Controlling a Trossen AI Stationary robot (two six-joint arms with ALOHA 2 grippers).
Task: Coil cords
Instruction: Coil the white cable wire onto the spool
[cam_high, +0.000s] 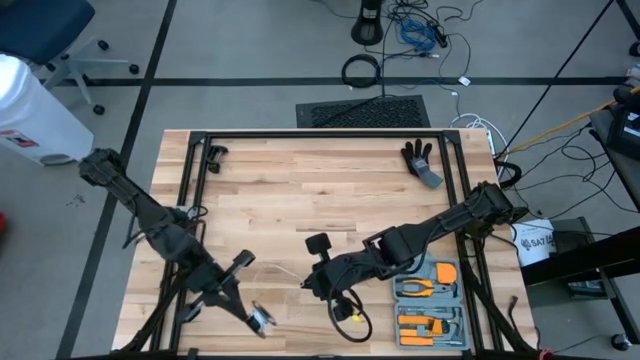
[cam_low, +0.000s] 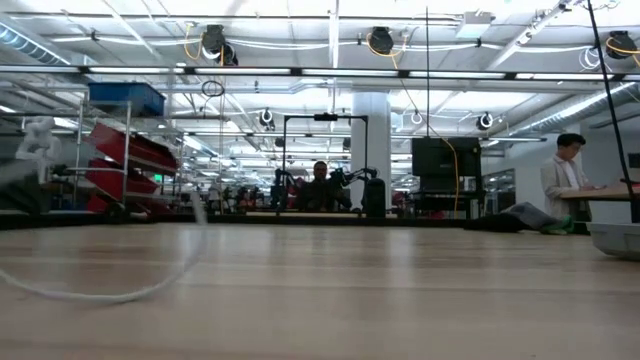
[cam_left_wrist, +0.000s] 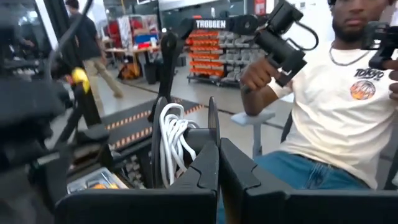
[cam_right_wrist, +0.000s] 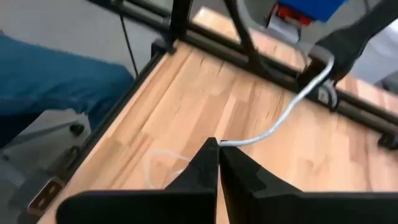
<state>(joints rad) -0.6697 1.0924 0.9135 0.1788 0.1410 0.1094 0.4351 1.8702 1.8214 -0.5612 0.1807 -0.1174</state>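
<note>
The reel is clamped on edge by the left gripper; the white cord, stretched between the arms, is pinched by the right gripper.

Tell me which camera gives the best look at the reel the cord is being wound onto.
The left wrist view: the reel shows edge-on near the centre, white cord wound between its discs, pinched in the left gripper. The high view shows it only as a small spot at the table's near edge. The low and right wrist views show cord only.

"TROSSEN" on sign; "TOKYO" on person's shirt.
</note>
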